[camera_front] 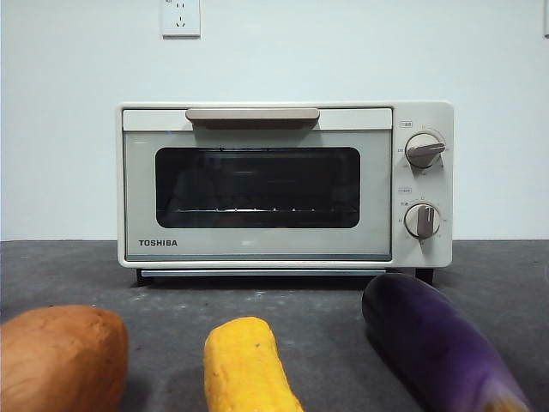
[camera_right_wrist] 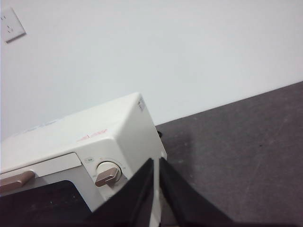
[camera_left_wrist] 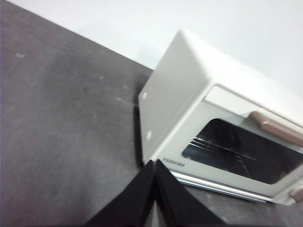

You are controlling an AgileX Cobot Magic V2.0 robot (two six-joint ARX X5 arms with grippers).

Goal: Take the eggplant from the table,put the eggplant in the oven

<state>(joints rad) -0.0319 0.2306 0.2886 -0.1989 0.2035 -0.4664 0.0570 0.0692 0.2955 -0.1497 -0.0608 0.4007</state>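
Observation:
The dark-purple eggplant [camera_front: 437, 343] lies on the grey table [camera_front: 326, 322] at the front right, its pale stem end toward the camera. Behind it stands the cream Toshiba oven [camera_front: 283, 184], door closed, beige handle [camera_front: 252, 115] along the top. My left gripper [camera_left_wrist: 155, 165] is shut and empty, hanging off the oven's [camera_left_wrist: 189, 113] left side. My right gripper [camera_right_wrist: 156, 165] is shut and empty too, short of the oven, out toward its right side. Neither arm shows in the front view. The eggplant is out of both wrist views.
An orange-brown sweet potato [camera_front: 60, 356] lies at the front left. A yellow corn-like cylinder [camera_front: 247, 365] lies in the front middle, left of the eggplant. Two knobs [camera_front: 424, 150] sit on the oven's right panel. A wall socket [camera_front: 180, 17] is high on the white wall.

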